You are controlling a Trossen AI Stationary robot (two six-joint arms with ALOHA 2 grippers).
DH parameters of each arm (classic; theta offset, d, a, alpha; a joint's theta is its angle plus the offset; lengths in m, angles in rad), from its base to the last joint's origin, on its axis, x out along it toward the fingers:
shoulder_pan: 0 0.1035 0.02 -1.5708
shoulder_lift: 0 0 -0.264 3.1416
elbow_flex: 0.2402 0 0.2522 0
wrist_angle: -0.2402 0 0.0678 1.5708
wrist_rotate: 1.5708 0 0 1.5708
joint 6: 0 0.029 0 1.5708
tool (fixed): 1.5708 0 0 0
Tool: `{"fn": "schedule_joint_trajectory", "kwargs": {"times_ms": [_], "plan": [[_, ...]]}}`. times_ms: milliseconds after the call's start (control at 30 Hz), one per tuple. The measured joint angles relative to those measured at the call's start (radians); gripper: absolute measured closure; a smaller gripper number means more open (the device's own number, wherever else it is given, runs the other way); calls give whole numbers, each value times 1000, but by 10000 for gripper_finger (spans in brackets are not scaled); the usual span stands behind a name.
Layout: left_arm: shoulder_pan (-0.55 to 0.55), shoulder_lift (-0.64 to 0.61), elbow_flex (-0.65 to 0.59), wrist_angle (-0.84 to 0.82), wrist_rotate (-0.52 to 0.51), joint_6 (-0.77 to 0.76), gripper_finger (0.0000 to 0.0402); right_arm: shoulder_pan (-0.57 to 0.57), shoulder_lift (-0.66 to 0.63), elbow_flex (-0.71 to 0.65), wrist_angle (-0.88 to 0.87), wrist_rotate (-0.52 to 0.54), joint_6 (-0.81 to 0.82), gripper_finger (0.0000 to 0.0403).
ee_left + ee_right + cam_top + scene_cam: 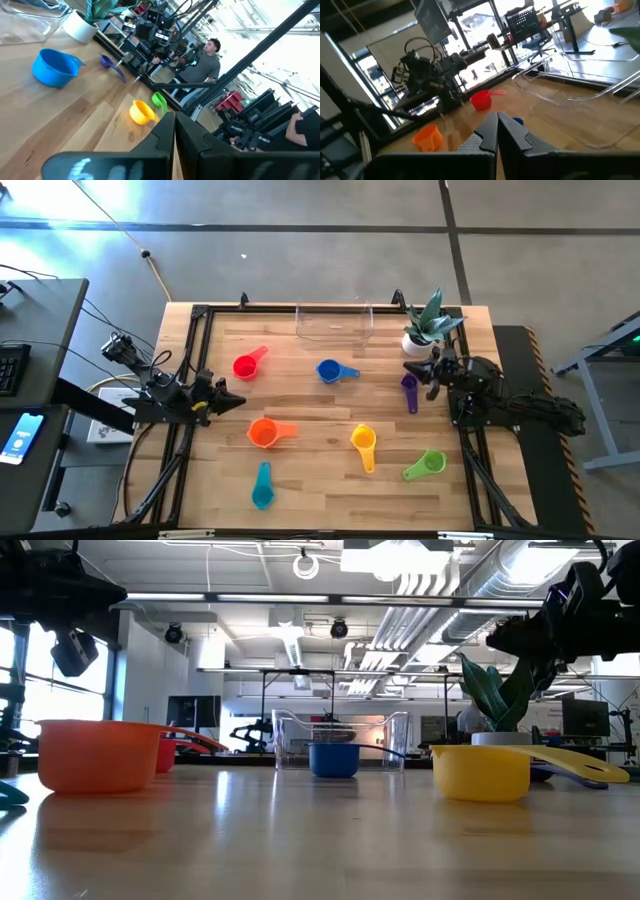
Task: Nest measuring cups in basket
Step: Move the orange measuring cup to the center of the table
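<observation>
Nothing is nested yet: the clear basket (334, 323) sits empty at the desk's far edge, seven cups scattered nearer. Both end effectors, left (232, 399) and right (424, 369), are closed and empty. The purple cup (409, 387) beside the right one looks the likeliest first pick, requiring opened fingers.

Both arms black, blocky housings, loose black cables. Left arm (180, 392): yellow marking near the table (330, 490) edge. Right arm (490, 395): all dark.

No legible text, labels, brands, numbers or signs anywhere in these views, except a handwritten 6 on the left gripper.
</observation>
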Motion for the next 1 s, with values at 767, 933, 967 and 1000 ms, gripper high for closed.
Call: {"fn": "schedule_joint_trajectory", "kwargs": {"times_ms": [767, 933, 967, 1000], "plan": [[0, 0, 0, 0, 0, 39, 397, 1, 5, 38, 385, -24, 108, 398], [0, 0, 0, 0, -1, 39, 397, 1, 60, 138, 385, -17, 52, 373], [0, 0, 0, -1, -1, 39, 397, 1, 81, 165, 385, -22, 37, 366], [0, 0, 0, 0, -2, 39, 397, 1, 104, 192, 385, -30, 31, 359]]}}
